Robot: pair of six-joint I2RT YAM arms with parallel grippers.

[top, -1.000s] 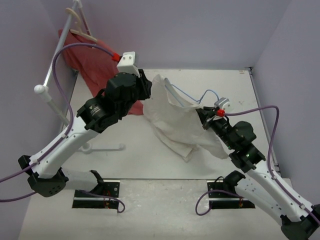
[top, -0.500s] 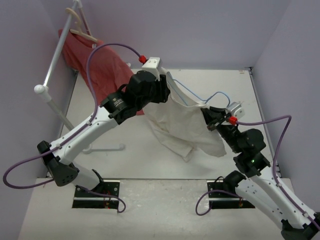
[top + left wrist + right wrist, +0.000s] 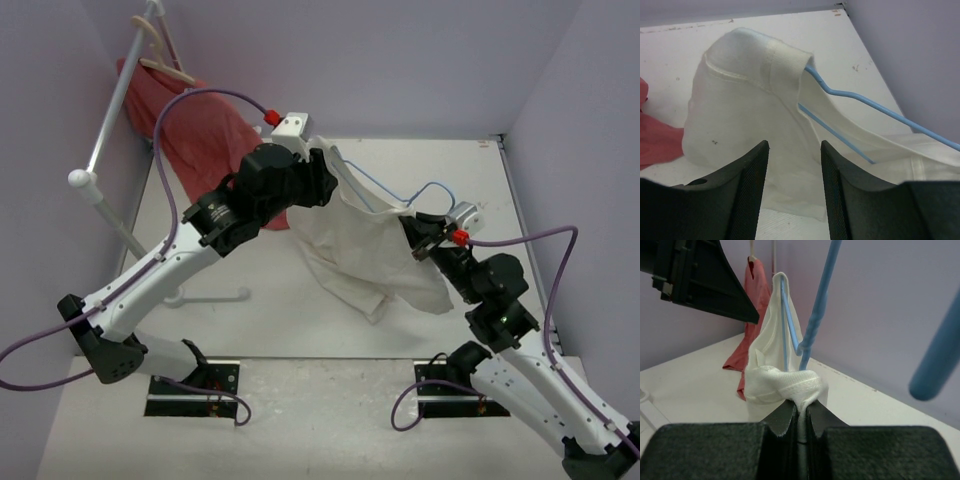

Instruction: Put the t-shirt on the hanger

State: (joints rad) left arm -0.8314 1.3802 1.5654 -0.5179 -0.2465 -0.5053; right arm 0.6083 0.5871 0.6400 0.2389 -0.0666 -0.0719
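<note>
The white t-shirt hangs in the air over the table, partly threaded on the light-blue wire hanger. In the left wrist view one shoulder of the t-shirt is draped over one end of the hanger. My left gripper is open and empty just in front of that shoulder. My right gripper is shut on a bunched fold of the t-shirt right below the hanger's wire, jaws pinched on cloth.
A red t-shirt hangs on a wooden hanger from a white rack pole at the back left; the rack's foot lies on the table. Purple walls close in at the back and right.
My left arm swung down and right to the shirt's upper shoulder, then drew back slightly left. The shoulder now sits further over the hanger's end. The right gripper rose a little with the cloth.
</note>
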